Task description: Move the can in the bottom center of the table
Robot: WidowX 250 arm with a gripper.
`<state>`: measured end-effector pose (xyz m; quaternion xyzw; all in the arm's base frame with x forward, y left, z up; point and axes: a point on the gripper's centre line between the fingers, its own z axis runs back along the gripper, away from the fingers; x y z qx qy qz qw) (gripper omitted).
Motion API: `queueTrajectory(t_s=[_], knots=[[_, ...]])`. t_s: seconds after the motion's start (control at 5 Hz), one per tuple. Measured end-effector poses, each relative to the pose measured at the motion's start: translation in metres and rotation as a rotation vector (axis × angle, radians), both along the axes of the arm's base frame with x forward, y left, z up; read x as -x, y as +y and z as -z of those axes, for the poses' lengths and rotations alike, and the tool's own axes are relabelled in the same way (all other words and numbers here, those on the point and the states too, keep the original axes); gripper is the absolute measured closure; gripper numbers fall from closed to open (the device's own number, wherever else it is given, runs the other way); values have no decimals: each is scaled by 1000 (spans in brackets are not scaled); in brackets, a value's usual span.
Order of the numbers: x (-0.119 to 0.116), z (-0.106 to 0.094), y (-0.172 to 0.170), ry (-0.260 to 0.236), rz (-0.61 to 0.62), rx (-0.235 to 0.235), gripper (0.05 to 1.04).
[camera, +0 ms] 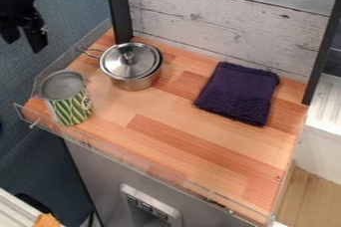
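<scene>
My black gripper hangs at the upper left, outside the table's left edge and higher than the can. Its two fingers stand apart with nothing between them, so it is open. The can, green and yellow striped with an open grey top, stands upright at the left front corner of the wooden table. The gripper and the can are well apart.
A lidded metal pot stands at the back left, its handle toward the left edge. A folded dark purple cloth lies at the back right. Clear low guards run along the left and front edges; dark posts rise behind.
</scene>
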<state>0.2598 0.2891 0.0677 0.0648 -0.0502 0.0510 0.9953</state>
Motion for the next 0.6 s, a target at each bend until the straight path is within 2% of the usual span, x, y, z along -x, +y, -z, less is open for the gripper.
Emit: queueTrajectory(t_s=[0.2,0.4,0.6], knots=[[9,25,4,79,5,25,83],[24,45,-12,147,30,35,83],[38,37,-39,151,63,24,86]])
